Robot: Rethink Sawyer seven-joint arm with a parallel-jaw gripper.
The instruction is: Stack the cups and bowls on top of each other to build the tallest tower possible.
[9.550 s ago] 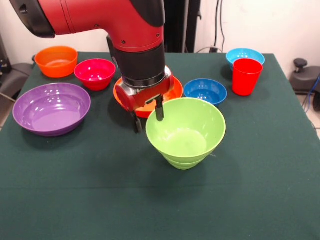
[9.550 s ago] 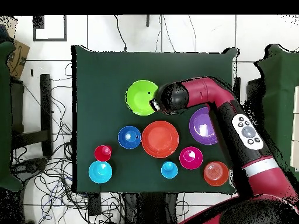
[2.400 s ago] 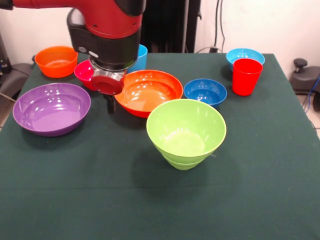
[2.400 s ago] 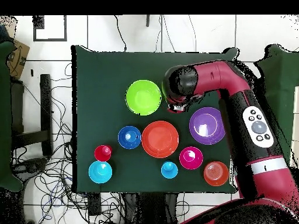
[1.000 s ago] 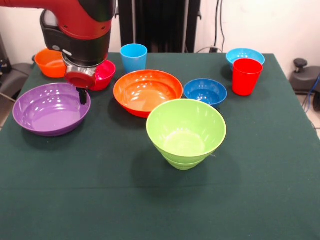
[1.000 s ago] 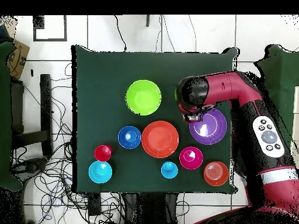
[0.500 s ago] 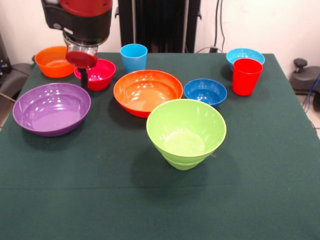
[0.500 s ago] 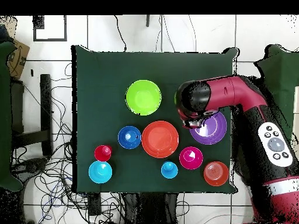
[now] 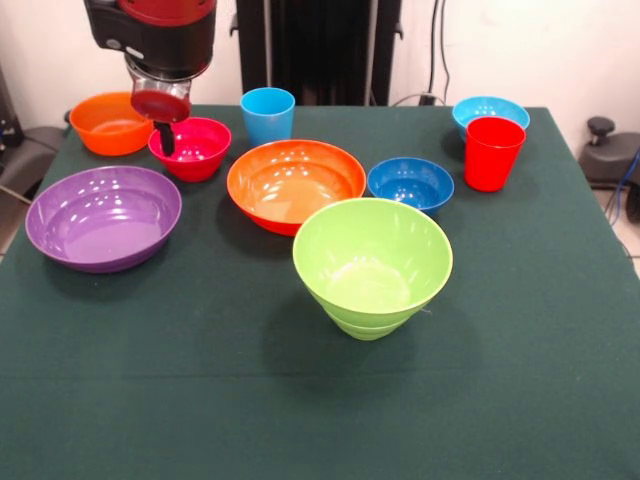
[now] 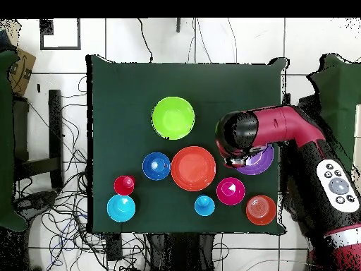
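My gripper hangs from the red and black arm high beside the purple bowl's rim, short of the small magenta-red bowl; it holds nothing that I can see. The large purple bowl lies in front of it, partly under the arm in the overhead view. The large orange bowl, dark blue bowl, light blue bowl and small orange bowl each stand alone. The large lime green bowl seems to sit nested in a second green one. The light blue cup and red cup stand upright.
All stands on a dark green cloth table. A black post rises behind the table's far edge. Cables lie on the floor beside the table.
My gripper has moved from between the lime green and purple bowls toward the table's far side, to the purple bowl's rim. No bowl or cup has moved.
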